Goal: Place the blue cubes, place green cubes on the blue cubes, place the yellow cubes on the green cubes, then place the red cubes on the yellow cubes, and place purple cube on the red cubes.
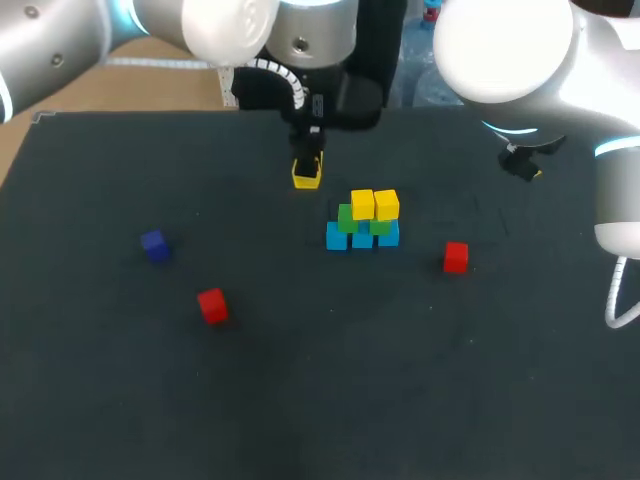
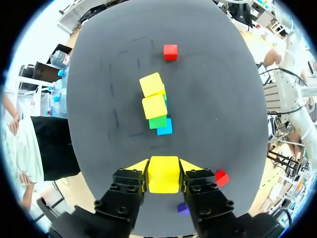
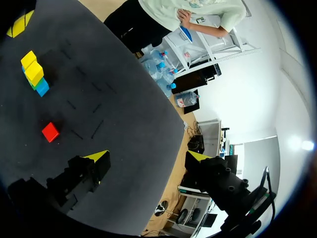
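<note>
While clamped from two sides, item one: held yellow cube (image 2: pixel 163 174), gripped by the left gripper (image 2: pixel 163 168), fingers closed only to cube width.

Item two: cube stack (image 2: pixel 156 111), straight ahead of that gripper and well apart from it. It has a blue base, a green middle and two top yellow cubes (image 2: pixel 151 84), slightly skewed.

Item three: right gripper (image 3: pixel 147 156), fingers spread wide, empty.

Hazard, judged: an off-centre set-down, or a finger brushing the skewed top, would likely topple the stack.

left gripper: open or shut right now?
Shut. The left gripper holds a yellow cube; in the left wrist view both fingers press against its opposite sides.
</note>
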